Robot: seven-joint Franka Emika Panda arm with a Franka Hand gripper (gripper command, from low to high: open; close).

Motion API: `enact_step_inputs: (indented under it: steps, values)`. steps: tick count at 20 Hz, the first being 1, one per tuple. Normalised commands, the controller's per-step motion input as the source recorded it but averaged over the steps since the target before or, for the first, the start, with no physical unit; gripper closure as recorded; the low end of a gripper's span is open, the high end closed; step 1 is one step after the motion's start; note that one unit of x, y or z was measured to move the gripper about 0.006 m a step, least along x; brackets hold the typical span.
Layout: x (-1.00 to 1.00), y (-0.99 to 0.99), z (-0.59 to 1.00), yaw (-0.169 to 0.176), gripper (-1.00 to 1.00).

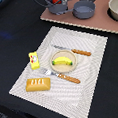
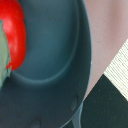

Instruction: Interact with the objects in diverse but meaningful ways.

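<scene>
Pincer state cannot be told from either view; it is seen over the far pot [image 1: 58, 7], where the tomato [image 1: 55, 0] is located, red against the grey-blue basin in the wrist view [image 2: 14, 35]. A second pot [image 1: 84, 10] stands just beside it on the board [image 1: 100, 22]. On the mat [image 1: 90, 68] are found a banana [image 1: 63, 61] in a bowl [image 1: 53, 56], a loaf [image 1: 38, 84] and a packet [image 1: 33, 59].
</scene>
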Motion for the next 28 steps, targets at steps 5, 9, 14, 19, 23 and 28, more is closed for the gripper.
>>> enact_step_inputs:
  steps: [5, 9, 14, 19, 23, 28]
  values:
    - [0.14, -0.4, 0.69, -0.035, -1.0]
    - [0.2, -0.53, 0.93, -0.07, -1.0]
    - [0.24, -0.64, 0.6, -0.108, -1.0]
    - [0.29, -0.62, 0.26, -0.133, -1.0]
    - [0.3, -0.69, -0.02, -0.115, -1.0]
    - [0.3, -0.73, -0.14, -0.1, -1.0]
